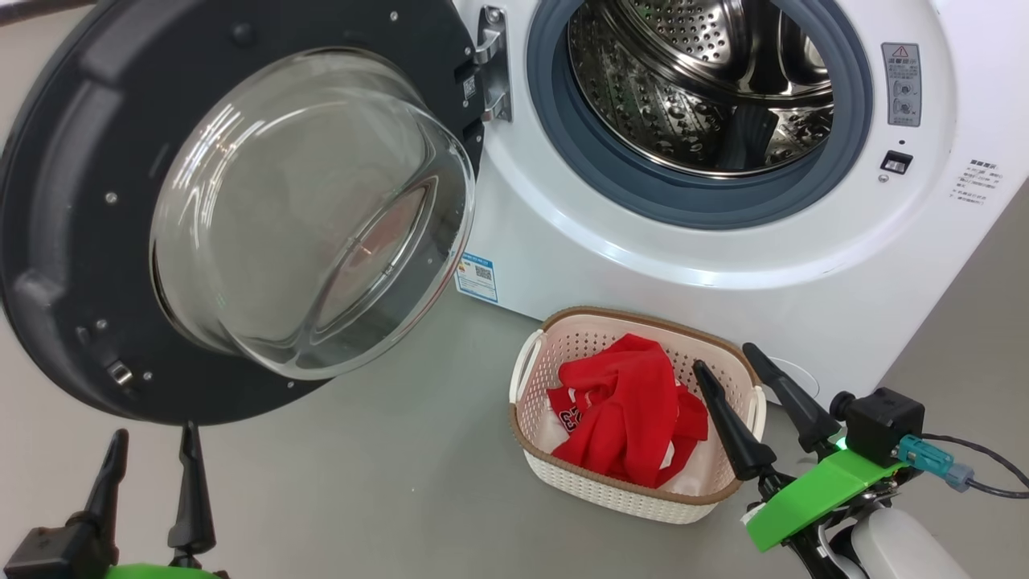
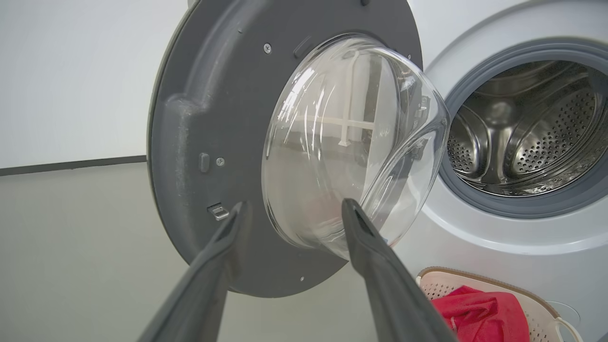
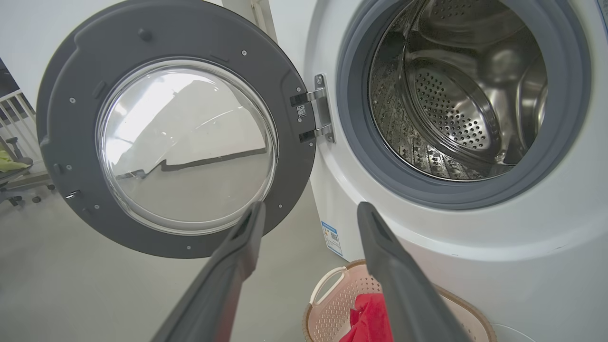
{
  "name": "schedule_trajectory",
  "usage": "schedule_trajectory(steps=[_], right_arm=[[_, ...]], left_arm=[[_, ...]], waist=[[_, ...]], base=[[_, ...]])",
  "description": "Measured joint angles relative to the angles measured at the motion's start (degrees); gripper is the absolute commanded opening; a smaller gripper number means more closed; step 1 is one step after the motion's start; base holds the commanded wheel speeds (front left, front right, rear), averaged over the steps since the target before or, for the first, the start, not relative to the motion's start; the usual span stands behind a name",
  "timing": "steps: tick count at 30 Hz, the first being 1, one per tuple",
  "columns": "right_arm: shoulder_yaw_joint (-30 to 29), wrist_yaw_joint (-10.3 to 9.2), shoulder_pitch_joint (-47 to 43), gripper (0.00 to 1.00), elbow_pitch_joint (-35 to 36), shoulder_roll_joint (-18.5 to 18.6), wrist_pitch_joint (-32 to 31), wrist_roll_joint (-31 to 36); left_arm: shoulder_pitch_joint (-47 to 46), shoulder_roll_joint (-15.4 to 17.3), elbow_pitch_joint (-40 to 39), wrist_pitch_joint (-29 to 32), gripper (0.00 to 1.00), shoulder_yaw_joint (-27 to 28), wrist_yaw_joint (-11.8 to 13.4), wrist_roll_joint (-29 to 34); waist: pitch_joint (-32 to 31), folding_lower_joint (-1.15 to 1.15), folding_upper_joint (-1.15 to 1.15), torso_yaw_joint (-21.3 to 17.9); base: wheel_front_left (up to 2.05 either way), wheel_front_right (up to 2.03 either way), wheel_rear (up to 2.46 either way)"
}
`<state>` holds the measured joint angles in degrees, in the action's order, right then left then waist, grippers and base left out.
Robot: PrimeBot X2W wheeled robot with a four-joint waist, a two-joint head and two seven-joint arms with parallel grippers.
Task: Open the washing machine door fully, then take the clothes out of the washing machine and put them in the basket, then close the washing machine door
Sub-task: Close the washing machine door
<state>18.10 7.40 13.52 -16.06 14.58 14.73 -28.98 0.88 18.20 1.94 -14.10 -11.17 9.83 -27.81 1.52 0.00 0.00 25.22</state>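
Both arms first. The left gripper [image 1: 154, 432] is at the lower left, fingers spread wide with nothing between them, pointing at the lower part of the door and apart from it. The right gripper [image 1: 725, 358] is likewise spread wide and empty, tips over the right end of the basket.

- washing machine [image 1: 683, 257]: the drum [image 1: 691, 80] looks bare in all three views, no fabric seen. Its lowest front part is hidden behind the gasket [image 1: 563, 161].
- washing machine door [image 1: 72, 201]: swung wide to the left on its hinge [image 1: 492, 64], grey inner side and glass bowl [image 1: 313, 209] facing us.
- basket [image 1: 643, 318]: on the floor [image 1: 362, 466] just in front of the machine, below the opening.
- clothes [image 1: 635, 410]: a red bundle inside the basket, a bit of white lettering showing.

My read is that unloading is done and closing the door is what's left. The left arm is the obvious one for it:
- Get behind the free edge, opposite the hinge, and push on the rim, not the glass. Farthest from the hinge needs the least force.
- Follow the arc rather than shoving straight.
- Finish with a firm press near the latch [image 1: 120, 372] so it catches.
- Take the right arm out of the sweep beforehand.
- The basket looks low enough for the door to pass over it, but I can't confirm that from here.
- Check no sleeve hangs over the rim.
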Motion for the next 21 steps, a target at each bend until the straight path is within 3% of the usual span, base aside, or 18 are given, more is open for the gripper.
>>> schedule_trajectory(steps=[10, 13, 14, 21], right_arm=[[0.0, 0.00, -0.7, 1.00, 0.0, -0.2, 0.0, 0.0], [0.0, 0.00, -0.7, 1.00, 0.0, -0.2, 0.0, 0.0], [-0.1, 0.00, -0.7, 1.00, 0.0, -0.2, 0.0, 0.0], [-0.3, 0.00, -0.7, 1.00, 0.1, -0.2, 0.0, 0.0]], left_arm=[[0.0, 0.9, -1.0, 0.7, 0.98, 0.0, 0.1, 0.0], [0.0, 1.4, -1.6, 1.4, 0.38, 0.1, 0.1, -0.2], [0.0, 1.7, -1.9, 1.5, 0.00, 0.2, 0.1, -0.2], [-0.8, 4.8, -5.3, 3.4, 0.00, 1.8, -0.1, -0.7]], waist=[[-0.2, 0.00, 0.00, 0.3], [-0.2, 0.00, 0.00, 0.4], [-0.3, 0.00, 0.00, 0.4], [0.1, 0.00, 0.00, 0.8]], base=[[0.00, 0.00, 0.00], [0.00, 0.00, 0.00], [0.00, 0.00, 0.00], [0.00, 0.00, 0.00]])
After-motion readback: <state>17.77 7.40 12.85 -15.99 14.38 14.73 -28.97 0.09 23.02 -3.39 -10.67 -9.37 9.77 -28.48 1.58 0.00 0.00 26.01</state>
